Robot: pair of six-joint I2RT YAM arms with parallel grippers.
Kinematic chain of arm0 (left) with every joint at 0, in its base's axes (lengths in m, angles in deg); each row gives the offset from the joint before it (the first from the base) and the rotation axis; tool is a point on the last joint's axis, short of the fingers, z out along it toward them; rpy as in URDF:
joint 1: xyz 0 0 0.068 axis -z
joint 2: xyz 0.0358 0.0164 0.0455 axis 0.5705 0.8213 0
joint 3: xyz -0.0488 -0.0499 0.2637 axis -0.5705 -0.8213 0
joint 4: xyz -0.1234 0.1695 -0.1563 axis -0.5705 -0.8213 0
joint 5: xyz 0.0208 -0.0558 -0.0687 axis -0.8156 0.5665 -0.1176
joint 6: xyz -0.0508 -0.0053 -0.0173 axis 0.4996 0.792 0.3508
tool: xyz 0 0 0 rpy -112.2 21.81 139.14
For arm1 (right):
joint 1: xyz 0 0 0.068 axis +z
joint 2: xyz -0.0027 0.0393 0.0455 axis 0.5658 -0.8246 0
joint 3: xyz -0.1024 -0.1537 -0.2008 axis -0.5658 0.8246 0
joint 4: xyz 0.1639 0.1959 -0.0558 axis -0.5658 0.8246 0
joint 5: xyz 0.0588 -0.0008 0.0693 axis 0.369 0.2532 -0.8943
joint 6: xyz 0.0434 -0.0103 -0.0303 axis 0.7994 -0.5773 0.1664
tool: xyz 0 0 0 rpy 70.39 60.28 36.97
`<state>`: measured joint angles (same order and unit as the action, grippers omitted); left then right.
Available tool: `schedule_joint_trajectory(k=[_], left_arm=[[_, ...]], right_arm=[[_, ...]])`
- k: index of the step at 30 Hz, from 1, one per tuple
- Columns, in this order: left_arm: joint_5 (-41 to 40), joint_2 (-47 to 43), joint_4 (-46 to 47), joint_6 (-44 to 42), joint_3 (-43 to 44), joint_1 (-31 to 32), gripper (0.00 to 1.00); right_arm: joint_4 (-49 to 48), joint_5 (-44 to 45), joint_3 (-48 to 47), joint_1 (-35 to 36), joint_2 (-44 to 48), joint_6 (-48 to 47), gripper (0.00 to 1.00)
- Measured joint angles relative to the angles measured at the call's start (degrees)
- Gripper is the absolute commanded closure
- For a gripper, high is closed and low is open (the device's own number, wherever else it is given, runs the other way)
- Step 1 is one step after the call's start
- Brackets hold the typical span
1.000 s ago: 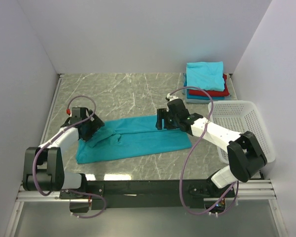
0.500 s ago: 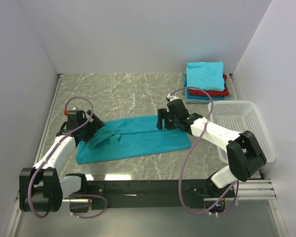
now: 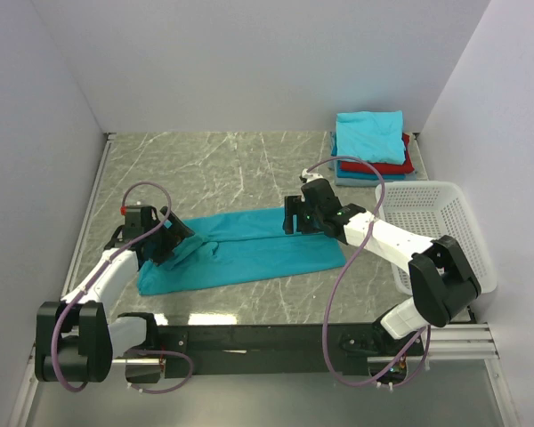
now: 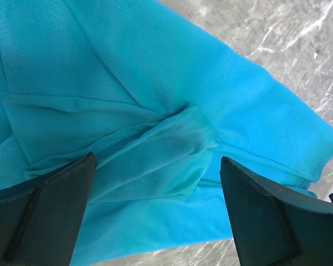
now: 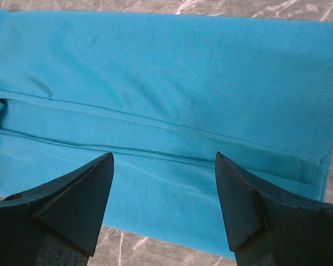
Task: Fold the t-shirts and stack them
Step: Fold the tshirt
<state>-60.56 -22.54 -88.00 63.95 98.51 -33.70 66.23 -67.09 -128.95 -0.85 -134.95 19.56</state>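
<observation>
Left end effector point(image 4: 156, 162) spread open, shifted toward counter's point(image 3: 214, 169) near edge over teal t-shirt's point(image 3: 258, 253) bunched sleeve point(image 4: 180, 136); right end effector point(image 5: 164, 158) unmoved, also open. Sleeve fold looks next.

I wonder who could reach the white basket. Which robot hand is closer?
The right gripper: it hovers over the teal shirt at the end nearer the basket. The left gripper is over the opposite, far end.

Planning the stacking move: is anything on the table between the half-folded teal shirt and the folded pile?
Nothing visible: bare tabletop separates the teal t-shirt from the folded stack; the white basket sits right of that path.
</observation>
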Motion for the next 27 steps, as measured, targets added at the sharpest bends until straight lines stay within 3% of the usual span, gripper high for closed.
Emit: schedule_joint_trajectory(k=[15, 23, 27], left_arm=[[0.4, -5.3, -4.3, 1.7, -3.3, 3.5, 0.01], [-0.5, -15.8, -9.1, 2.5, -1.9, 3.7, 0.01], [-5.1, -16.0, -10.9, 3.6, 2.4, 3.6, 0.01]], right_arm=[[0.0, -0.8, 0.9, 0.0, 0.3, -0.2, 0.20], [-2.5, -7.9, 1.0, 0.9, 2.1, -2.6, 0.20], [-4.6, -14.3, -2.8, 4.4, -0.1, -4.0, 0.20]])
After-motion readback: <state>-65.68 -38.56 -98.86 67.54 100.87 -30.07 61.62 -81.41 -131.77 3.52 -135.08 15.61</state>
